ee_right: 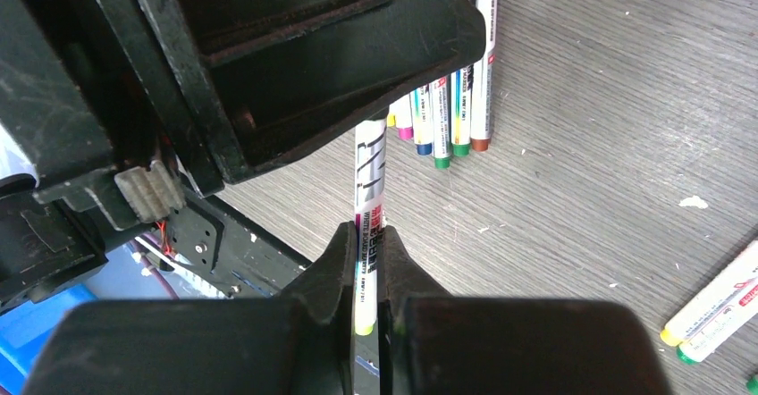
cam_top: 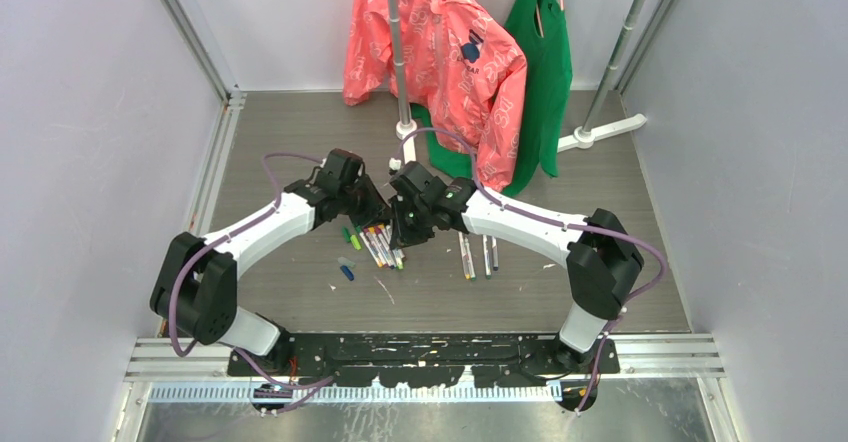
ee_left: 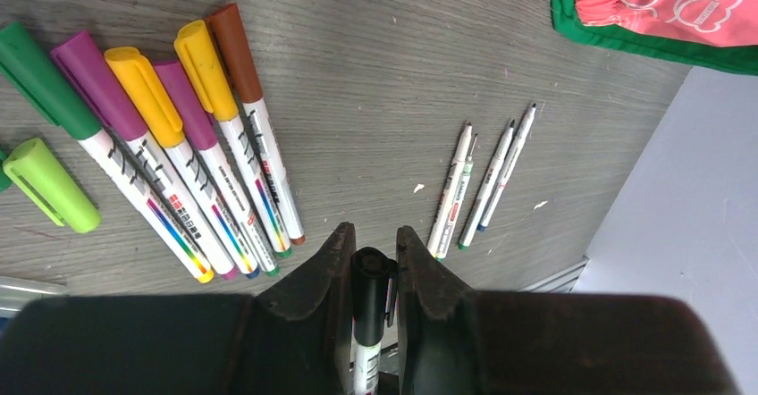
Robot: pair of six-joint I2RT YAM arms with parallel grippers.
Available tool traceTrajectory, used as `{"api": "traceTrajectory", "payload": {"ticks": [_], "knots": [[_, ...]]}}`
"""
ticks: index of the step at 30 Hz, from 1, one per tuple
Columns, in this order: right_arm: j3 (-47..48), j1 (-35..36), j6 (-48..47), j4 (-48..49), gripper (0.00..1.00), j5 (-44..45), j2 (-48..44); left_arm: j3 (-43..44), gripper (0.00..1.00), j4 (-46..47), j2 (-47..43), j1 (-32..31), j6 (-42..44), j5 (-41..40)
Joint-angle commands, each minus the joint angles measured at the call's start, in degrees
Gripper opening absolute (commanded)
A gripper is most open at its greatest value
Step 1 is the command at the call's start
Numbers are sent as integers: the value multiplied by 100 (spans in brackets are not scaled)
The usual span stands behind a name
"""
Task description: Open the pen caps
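Observation:
One pen hangs in the air between both grippers. My left gripper [ee_left: 374,234] is shut on its black pen cap [ee_left: 370,283], with a finger pressed on each side. My right gripper [ee_right: 368,234] is shut on the white barrel of the same pen [ee_right: 369,167], near its yellow-green end. In the top view the left gripper [cam_top: 375,205] and right gripper [cam_top: 405,214] meet tip to tip above the table. Several capped pens [ee_left: 201,158] lie fanned out below. A loose light-green cap [ee_left: 49,185] lies beside them.
Several uncapped thin pens [ee_left: 483,185] lie to the right, and the top view shows these uncapped pens [cam_top: 478,255] too. A small blue cap [cam_top: 346,272] lies near the front. A pink jacket [cam_top: 450,62] and a green garment [cam_top: 545,72] hang from a rack at the back.

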Motion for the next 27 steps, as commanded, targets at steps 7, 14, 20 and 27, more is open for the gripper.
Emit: {"api": "traceTrajectory", "payload": {"ticks": [7, 14, 20, 27], "knots": [[134, -66, -146, 108, 20, -154, -136, -89, 0, 444, -274, -11, -206, 4], [223, -86, -175, 166, 25, -278, 134, -117, 0, 251, -432, -14, -383, -146], [-11, -94, -144, 396, 24, -325, 150, -293, 0, 323, -542, -14, -636, -269], [-137, -157, -260, 197, 1, -246, -14, -73, 0, -92, -508, -12, -784, -595]]}}
